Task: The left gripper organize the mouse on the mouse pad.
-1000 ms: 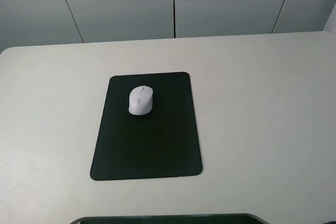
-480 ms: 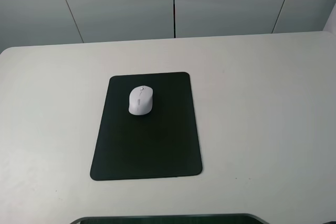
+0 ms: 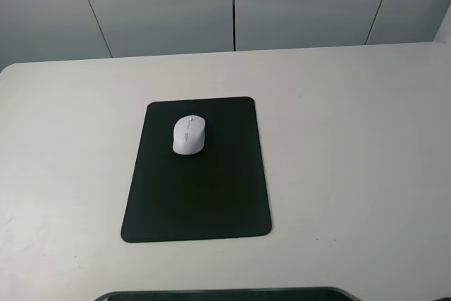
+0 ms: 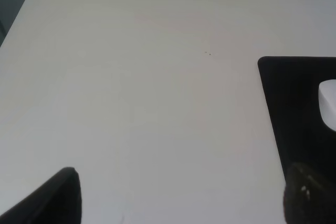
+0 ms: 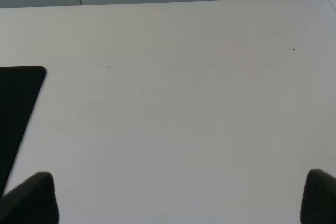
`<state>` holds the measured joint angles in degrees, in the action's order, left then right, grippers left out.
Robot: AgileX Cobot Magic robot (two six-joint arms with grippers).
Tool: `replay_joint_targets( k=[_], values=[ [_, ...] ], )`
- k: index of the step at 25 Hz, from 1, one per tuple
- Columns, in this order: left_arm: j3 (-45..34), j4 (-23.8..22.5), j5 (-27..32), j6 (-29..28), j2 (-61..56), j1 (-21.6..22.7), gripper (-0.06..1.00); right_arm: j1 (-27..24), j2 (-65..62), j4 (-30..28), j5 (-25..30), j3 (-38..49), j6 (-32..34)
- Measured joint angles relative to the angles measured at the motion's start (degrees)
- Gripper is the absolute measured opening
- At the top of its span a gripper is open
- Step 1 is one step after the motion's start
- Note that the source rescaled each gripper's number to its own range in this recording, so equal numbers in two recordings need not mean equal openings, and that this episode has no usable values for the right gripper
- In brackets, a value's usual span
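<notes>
Resting on the mouse pad (image 3: pixel 197 174), mouse (image 3: pixel 189 134) apart from the wide-spread left tool (image 4: pixel 181 198).

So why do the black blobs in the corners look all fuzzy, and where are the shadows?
In the left wrist view the hand's fingertips sit so close to the lens that they blur; the same goes in the right wrist view. In the exterior high view the light is soft and even, so the mouse casts almost no shadow on the mouse pad, with no glare.
</notes>
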<state>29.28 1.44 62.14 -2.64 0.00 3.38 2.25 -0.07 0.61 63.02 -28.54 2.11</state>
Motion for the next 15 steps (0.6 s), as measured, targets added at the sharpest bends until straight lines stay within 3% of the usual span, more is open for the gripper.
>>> replay_joint_targets(
  k=[15],
  values=[
    [0.0, 0.0, 0.0, 0.0, 0.0, 0.0, 1.0, 0.0, 0.0, 0.0, 0.0, 0.0, 0.0]
  ],
)
